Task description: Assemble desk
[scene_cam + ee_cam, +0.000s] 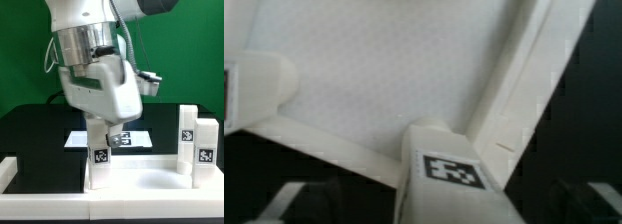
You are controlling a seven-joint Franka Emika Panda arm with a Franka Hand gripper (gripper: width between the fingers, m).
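Claw (103,132) spread wide around an upright tagged leg (99,155), fingers (283,200) clear of its sides, leg on white tabletop (150,190), black surface (35,130)

A robotics laboratory test cell: a white industrial robot arm (95,60) stands over a black tabletop (35,125) backed by a plain green screen (195,50). Black-and-white square tags (100,155) mark the white plastic furniture parts (205,145), and a flat marker board (80,140) printed with more such tags lies on the black surface. A long white rail (8,170) edges the work area. The wrist camera shows another tag (452,170) close up, a set-up built for machine vision.
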